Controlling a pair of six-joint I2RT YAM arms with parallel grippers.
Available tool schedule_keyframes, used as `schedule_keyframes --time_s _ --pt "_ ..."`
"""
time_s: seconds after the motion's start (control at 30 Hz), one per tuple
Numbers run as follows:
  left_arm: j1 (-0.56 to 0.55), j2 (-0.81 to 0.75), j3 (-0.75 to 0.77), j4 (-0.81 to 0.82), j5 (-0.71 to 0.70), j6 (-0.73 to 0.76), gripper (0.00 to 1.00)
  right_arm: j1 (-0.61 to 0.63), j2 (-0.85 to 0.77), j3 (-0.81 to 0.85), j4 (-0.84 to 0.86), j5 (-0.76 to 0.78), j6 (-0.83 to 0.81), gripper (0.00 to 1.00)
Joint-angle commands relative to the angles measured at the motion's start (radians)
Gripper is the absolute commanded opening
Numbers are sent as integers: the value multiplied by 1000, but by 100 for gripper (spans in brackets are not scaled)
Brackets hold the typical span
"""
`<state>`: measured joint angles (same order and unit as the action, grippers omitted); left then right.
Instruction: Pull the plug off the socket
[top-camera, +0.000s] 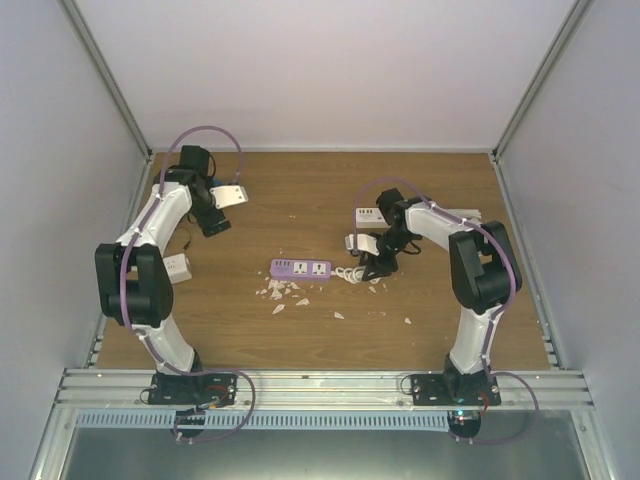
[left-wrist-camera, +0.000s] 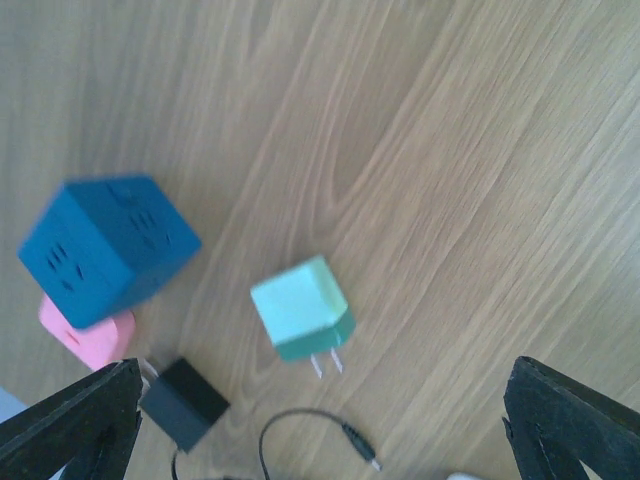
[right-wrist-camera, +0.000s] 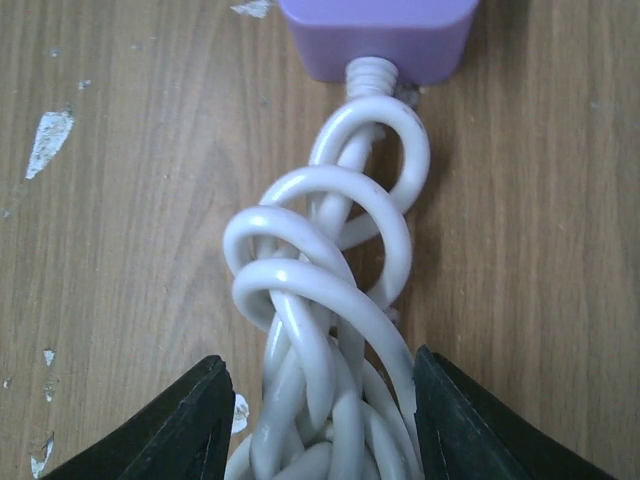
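Observation:
A purple power strip (top-camera: 300, 268) lies mid-table; its end (right-wrist-camera: 378, 35) and its coiled white cable (right-wrist-camera: 320, 290) fill the right wrist view. My right gripper (top-camera: 376, 266) (right-wrist-camera: 318, 375) is open and low over the table, with one finger on each side of the cable bundle; the right finger touches it and the left stands a little apart. My left gripper (top-camera: 214, 222) (left-wrist-camera: 322, 420) is open and empty at the back left. Its wrist view shows a teal two-prong plug adapter (left-wrist-camera: 302, 320) lying loose on the wood. I see no plug seated in the purple strip.
The left wrist view also shows a blue cube socket (left-wrist-camera: 105, 245), a pink block (left-wrist-camera: 90, 338), and a black adapter (left-wrist-camera: 182, 402) with a thin cable (left-wrist-camera: 300, 420). White socket blocks (top-camera: 370, 215) (top-camera: 178, 268) (top-camera: 230, 195) and white flakes (top-camera: 285, 295) lie on the table.

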<state>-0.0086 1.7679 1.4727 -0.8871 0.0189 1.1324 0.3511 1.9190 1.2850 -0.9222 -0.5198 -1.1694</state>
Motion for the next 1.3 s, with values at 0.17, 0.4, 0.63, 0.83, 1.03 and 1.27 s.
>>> schedule_keyframes --time_s 0.17,0.4,0.63,0.83,1.03,1.27 --pt "-114 -94 -51 155 90 -52 99 -74 10 -15 19 72 74 36" --pt "-149 -70 -42 186 90 -61 99 -162 -29 -67 4 99 26 33" --pt "-186 -45 -29 208 80 -60 99 -294 -42 -83 -22 157 -63 33" --pt "-203 -13 9 220 82 -91 99 -432 -41 -75 -28 215 -195 33" --pt "-222 -1 26 230 89 -94 99 -553 -11 -35 -30 285 -337 33" --pt "-234 10 31 245 84 -94 99 -649 44 56 -47 332 -432 33"
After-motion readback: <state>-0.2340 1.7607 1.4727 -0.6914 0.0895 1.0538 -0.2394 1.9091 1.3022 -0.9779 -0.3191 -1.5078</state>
